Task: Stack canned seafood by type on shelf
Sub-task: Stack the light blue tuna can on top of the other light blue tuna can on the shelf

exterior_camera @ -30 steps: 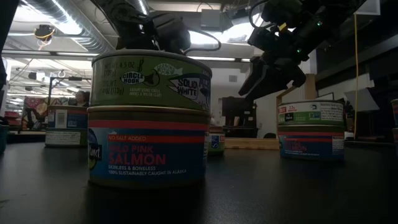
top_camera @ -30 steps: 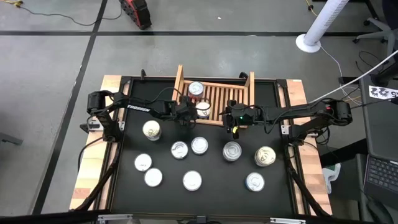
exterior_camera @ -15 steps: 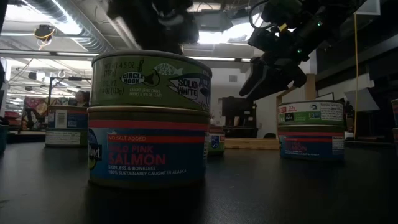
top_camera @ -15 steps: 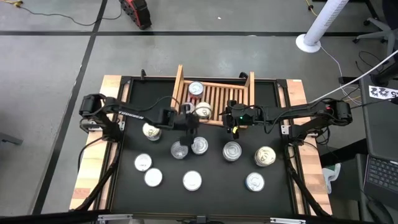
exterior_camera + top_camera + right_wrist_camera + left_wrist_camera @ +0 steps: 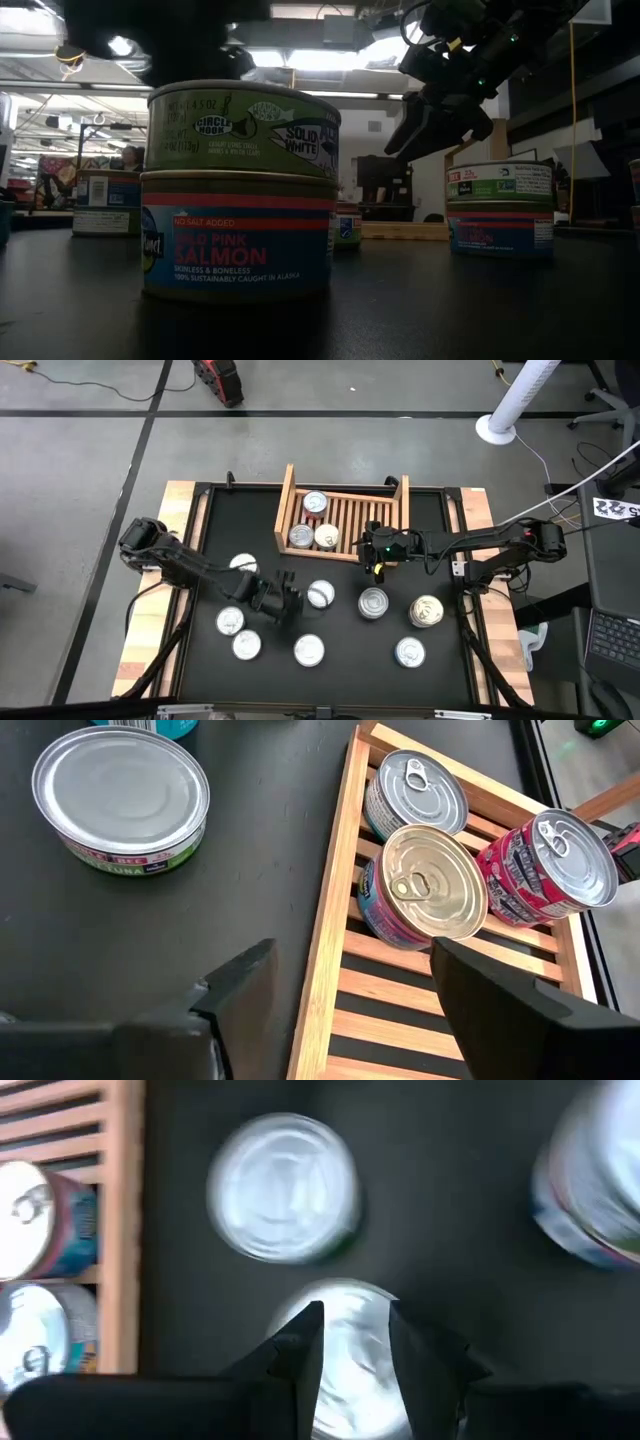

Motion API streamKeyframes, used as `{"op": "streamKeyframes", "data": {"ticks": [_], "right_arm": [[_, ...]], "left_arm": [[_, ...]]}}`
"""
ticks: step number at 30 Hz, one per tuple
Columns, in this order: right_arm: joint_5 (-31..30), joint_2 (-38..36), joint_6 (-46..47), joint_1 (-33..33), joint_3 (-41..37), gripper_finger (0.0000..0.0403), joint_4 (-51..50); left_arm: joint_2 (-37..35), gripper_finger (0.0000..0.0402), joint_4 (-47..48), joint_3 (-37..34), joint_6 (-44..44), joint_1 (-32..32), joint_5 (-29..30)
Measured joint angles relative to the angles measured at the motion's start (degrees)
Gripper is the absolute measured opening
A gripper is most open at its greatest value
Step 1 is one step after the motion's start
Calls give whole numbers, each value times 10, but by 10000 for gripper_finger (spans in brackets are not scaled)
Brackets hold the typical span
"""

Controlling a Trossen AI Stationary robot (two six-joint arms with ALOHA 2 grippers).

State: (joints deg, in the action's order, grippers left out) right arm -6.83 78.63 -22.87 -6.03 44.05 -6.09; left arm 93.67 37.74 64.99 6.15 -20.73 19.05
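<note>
Dark left pincer [image 5: 283,603] (half-parted) low above a tin [image 5: 350,1360].

High view: we look straight down on the whole table [image 5: 330,660], both arms in shot. Low view: we sit at tabletop height, nearly against a two-tin stack [image 5: 240,190], facing the room. Left wrist view hangs close over loose tins; right wrist view looks along the shelf [image 5: 330,930], which high [image 5: 345,510] also covers.
</note>
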Motion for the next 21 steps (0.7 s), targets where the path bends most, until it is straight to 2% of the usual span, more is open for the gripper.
{"op": "streamKeyframes", "data": {"ticks": [8, 21], "right_arm": [[0, 0, 0, 0, 0, 262, 0], [0, 0, 0, 0, 0, 262, 0]], "left_arm": [[1, 111, 2, -43, 27, -54, 2], [1, 111, -53, -108, 38, -58, 19]]}}
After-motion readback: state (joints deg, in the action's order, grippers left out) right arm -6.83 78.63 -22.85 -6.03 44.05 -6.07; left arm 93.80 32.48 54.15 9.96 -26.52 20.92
